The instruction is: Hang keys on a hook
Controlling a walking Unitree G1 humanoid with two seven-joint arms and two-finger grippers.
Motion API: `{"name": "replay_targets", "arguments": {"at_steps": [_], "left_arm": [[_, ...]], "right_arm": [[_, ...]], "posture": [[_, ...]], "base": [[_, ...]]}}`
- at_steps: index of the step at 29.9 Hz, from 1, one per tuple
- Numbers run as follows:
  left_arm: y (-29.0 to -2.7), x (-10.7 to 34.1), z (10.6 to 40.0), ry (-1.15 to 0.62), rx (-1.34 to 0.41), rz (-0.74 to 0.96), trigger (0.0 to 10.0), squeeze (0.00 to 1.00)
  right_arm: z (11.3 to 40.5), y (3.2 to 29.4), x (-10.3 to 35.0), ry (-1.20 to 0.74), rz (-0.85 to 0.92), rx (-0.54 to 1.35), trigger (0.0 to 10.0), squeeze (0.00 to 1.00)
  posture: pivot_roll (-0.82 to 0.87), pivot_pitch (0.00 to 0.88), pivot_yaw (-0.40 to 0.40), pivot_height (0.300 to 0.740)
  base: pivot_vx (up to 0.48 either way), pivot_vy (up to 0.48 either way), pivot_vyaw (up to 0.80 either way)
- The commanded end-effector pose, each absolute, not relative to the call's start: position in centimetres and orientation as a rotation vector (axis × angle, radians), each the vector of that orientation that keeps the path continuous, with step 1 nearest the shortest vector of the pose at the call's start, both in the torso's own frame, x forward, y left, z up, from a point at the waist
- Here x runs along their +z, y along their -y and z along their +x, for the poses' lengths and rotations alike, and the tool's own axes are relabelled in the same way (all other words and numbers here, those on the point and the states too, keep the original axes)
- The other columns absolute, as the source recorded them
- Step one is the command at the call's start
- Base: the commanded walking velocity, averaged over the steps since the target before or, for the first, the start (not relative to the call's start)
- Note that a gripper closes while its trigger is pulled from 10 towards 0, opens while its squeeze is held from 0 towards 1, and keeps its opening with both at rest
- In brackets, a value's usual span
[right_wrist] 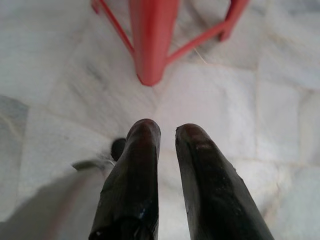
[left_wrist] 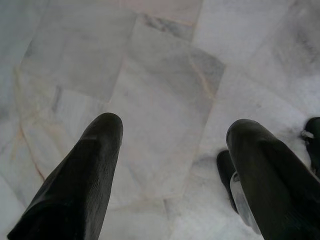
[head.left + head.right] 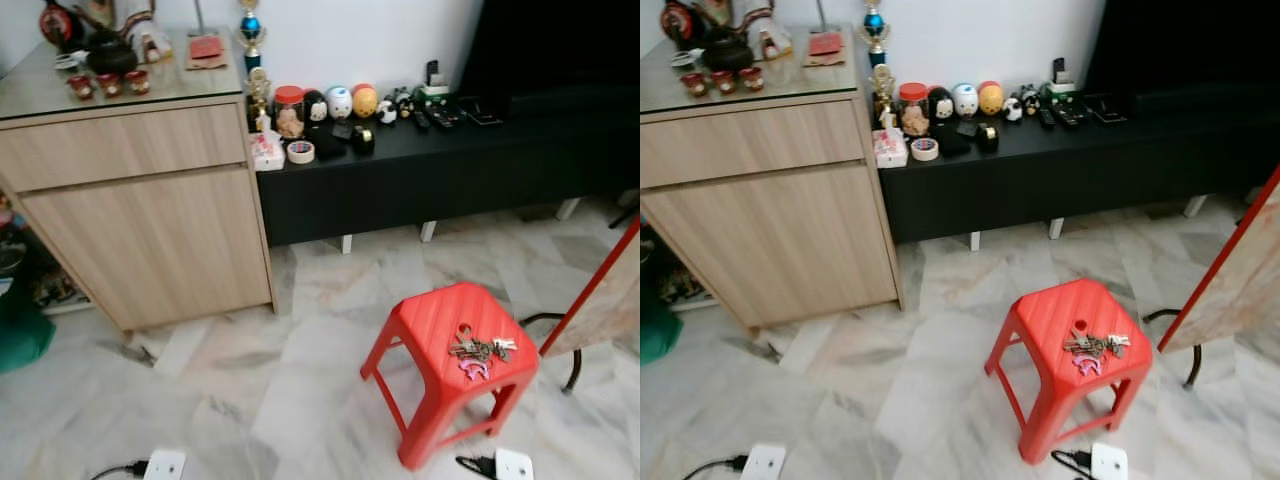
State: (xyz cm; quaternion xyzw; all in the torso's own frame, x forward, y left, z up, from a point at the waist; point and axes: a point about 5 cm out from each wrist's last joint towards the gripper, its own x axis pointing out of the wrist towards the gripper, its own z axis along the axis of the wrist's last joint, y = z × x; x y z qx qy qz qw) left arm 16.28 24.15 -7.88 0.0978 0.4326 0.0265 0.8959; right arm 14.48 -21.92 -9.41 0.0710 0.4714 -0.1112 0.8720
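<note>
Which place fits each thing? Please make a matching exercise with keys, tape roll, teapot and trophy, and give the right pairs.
Things:
1. keys
2. tape roll
3. teapot
4. trophy

Places:
A. on the wooden cabinet
B. on the black bench, near its cabinet end
C. on the red stool
D. against the white wall, above the bench

Pairs: 1-C, 2-B, 3-A, 4-D

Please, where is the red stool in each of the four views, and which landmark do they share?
Left eye view: red stool at lower right.
Right eye view: right of centre, low.
Right wrist view: its legs, beyond the right end effector.
Left wrist view: marble floor beneath the left end effector.
Shared landmark: the marble floor.
</note>
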Motion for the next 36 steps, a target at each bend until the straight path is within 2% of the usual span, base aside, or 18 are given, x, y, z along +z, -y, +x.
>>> {"name": "replay_targets", "arguments": {"at_steps": [1, 36], "left_arm": [[-24.48, -8.30, 15.20, -0.941, 0.051, 0.225, 10.0, 0.00], [-24.33, -8.24, 15.50, -0.939, 0.046, 0.223, 10.0, 0.00]], "right_arm": [[14.71, 21.83, -9.33, -0.974, 0.156, -0.231, 10.0, 0.00], [15.14, 21.93, -9.10, -0.945, 0.161, -0.240, 10.0, 0.00]], "posture": [[0.02, 0.000, 0.011, 0.740], [0.01, 0.000, 0.010, 0.740]], "base": [[0.000, -0.382, 0.00], [0.000, -0.383, 0.00]]}}
